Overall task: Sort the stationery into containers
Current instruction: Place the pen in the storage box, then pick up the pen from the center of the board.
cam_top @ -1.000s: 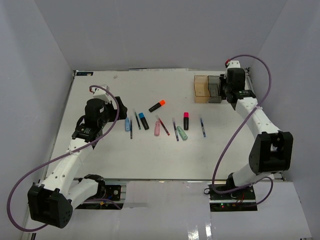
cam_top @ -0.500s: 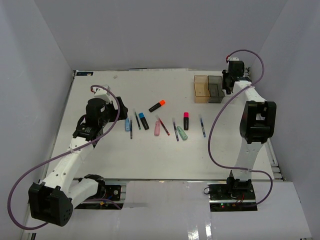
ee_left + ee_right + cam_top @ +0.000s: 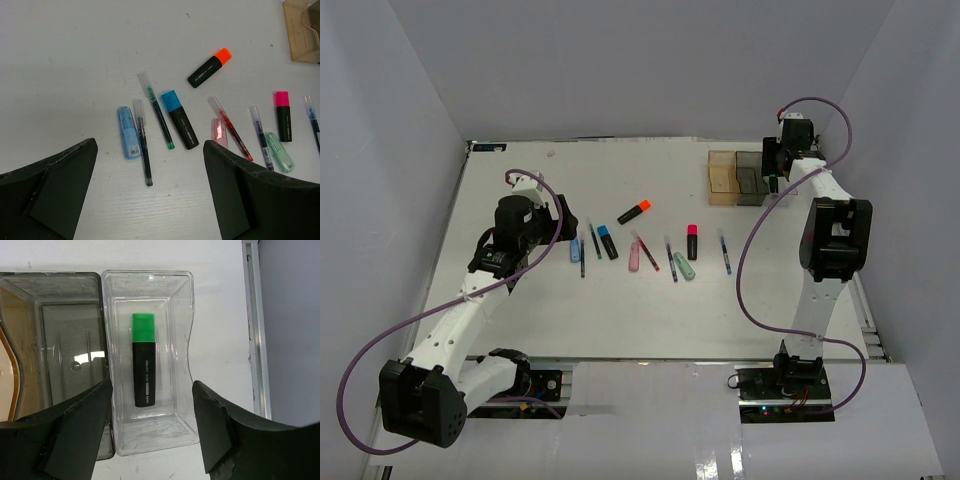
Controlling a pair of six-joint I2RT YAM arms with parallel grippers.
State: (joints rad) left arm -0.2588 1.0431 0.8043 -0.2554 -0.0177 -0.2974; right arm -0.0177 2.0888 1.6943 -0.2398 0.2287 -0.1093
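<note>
The stationery lies in a loose row mid-table: an orange-capped highlighter (image 3: 635,212) (image 3: 209,68), a blue-capped one (image 3: 607,242) (image 3: 180,119), a pink-capped one (image 3: 692,241) (image 3: 283,116), a blue stick (image 3: 128,132), a pink stick (image 3: 219,132), a mint stick (image 3: 279,158) and several thin pens (image 3: 142,142). My left gripper (image 3: 545,225) (image 3: 150,160) is open and empty above the row's left end. The amber bin (image 3: 721,178), grey bin (image 3: 748,178) (image 3: 70,340) and clear bin (image 3: 180,340) stand far right. A green-capped highlighter (image 3: 144,360) lies in the clear bin. My right gripper (image 3: 775,172) (image 3: 151,405) is open and empty over it.
A metal rail (image 3: 255,325) runs along the table's right edge just beyond the clear bin. White walls close the table at the back and both sides. The amber bin's corner (image 3: 302,30) shows at the top right of the left wrist view.
The right arm's elbow has swung back and upright while its gripper stays over the bins, shifting slightly towards the clear one. The left gripper has stayed where it was.
</note>
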